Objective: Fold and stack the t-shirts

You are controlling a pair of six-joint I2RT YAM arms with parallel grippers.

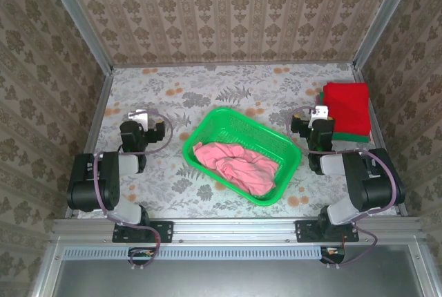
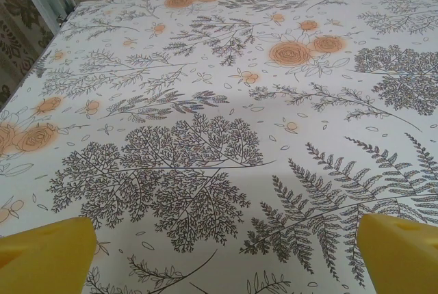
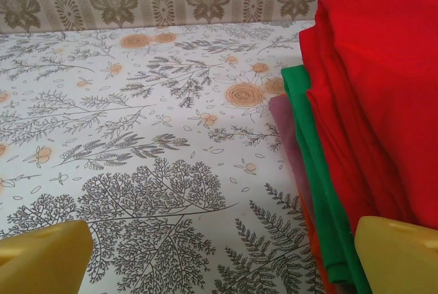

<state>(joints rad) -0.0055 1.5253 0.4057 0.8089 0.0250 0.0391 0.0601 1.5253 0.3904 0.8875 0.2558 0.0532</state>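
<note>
Currently seeing pink t-shirt (image 1: 238,162) crumpled in basket (image 1: 207,126) mid-table (image 1: 228,90), likely staged for pickup. Folded red t-shirts (image 1: 347,106) and green t-shirt (image 3: 311,150) stacked at far right corner, probably to free folding space. Left gripper (image 1: 141,117), right gripper (image 1: 319,114) wide, empty, flanking basket.

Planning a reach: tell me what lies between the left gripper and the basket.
Bare flowered tablecloth separates the left gripper from the basket, per the top view.

The green basket (image 1: 238,131) blocks the middle of the table (image 1: 207,90); the folded t-shirts (image 1: 347,107) fill its far right corner. The far edge and left side lie open.
</note>
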